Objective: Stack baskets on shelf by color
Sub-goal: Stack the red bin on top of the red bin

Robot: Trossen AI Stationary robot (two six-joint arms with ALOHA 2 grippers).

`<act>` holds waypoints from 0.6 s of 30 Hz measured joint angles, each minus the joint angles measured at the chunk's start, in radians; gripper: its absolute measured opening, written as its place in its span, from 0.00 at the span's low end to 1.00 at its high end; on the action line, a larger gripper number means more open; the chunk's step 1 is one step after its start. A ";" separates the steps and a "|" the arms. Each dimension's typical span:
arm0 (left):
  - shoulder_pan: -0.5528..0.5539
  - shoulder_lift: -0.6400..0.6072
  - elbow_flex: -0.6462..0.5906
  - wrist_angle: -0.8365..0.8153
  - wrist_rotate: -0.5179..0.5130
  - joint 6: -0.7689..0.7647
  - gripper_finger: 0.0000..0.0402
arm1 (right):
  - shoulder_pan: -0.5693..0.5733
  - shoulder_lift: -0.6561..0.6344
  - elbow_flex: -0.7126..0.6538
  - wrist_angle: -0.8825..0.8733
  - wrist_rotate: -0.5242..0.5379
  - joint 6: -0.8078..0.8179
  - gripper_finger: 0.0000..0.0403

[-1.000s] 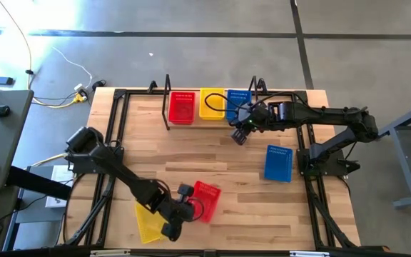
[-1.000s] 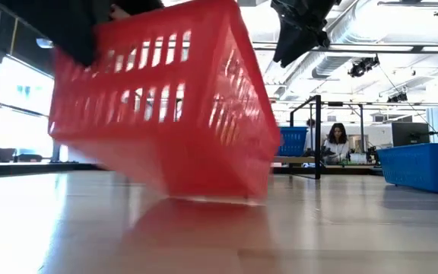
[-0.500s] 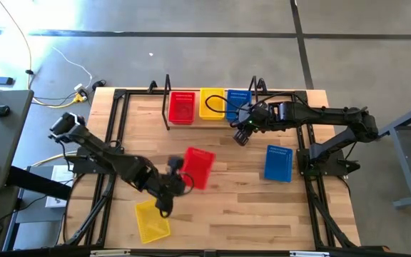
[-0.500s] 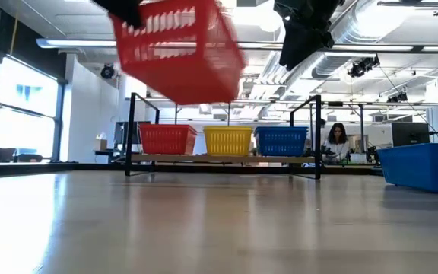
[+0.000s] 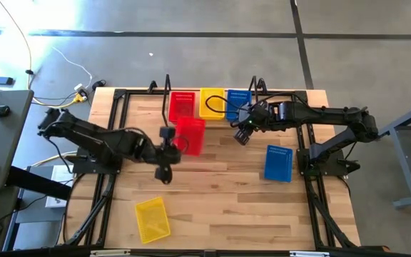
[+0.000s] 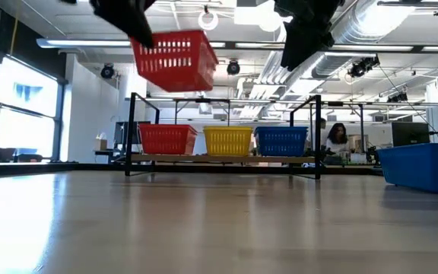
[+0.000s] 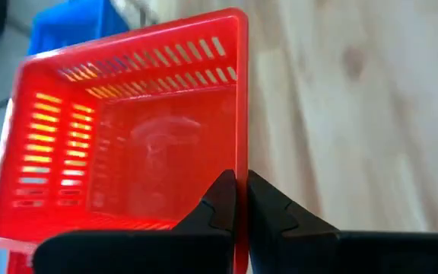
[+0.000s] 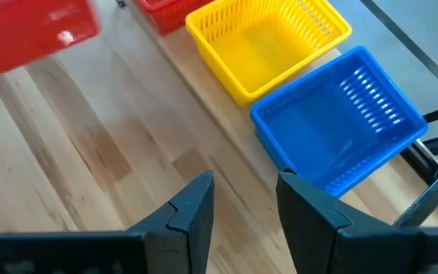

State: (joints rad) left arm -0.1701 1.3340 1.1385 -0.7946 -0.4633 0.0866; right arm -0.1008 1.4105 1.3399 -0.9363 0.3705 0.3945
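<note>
My left gripper (image 5: 171,137) is shut on a red mesh basket (image 5: 190,135) that hangs in the air just in front of the shelf (image 5: 220,114); the low view shows the basket (image 6: 175,61) high above the tabletop. One red (image 5: 181,107), one yellow (image 5: 212,103) and one blue basket (image 5: 237,101) stand side by side on the shelf board. A yellow basket (image 5: 152,219) and a blue basket (image 5: 278,163) rest on their bottoms on the table. My right gripper (image 8: 245,205) is open and hovers in front of the shelf's blue basket (image 8: 337,129). My left gripper pinches one side wall of the red basket at its rim (image 7: 241,156), with one finger (image 7: 217,204) inside the basket and the other outside. The fingers come from the table's left, slanting down. The basket is lifted clear of the table, a little tilted, open side up.
Black upright rods (image 6: 131,129) (image 6: 318,133) stand at the shelf's two ends. The table frame's black rails (image 5: 113,143) (image 5: 307,178) run along the left and right sides. A person (image 6: 337,143) sits far behind the table. Bare wood lies at the table's middle (image 5: 220,185).
My left gripper has carried the red basket from near the table's near edge, where it stood tipped close to the wood, up and toward the far edge. The basket now hangs clear in front of the shelf's red basket. The gripper has stayed shut on it.
</note>
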 joint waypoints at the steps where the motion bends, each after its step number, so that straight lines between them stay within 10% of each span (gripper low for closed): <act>1: 0.022 -0.023 -0.027 -0.012 0.007 0.007 0.00 | -0.005 0.000 0.000 0.001 -0.001 -0.003 0.32; 18: 0.428 -0.145 -0.128 0.076 0.172 0.304 0.00 | -0.090 0.000 0.000 -0.010 0.001 -0.023 0.32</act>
State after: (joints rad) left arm 0.2574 1.1891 1.0101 -0.7190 -0.2915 0.3909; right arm -0.1905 1.4105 1.3399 -0.9459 0.3713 0.3711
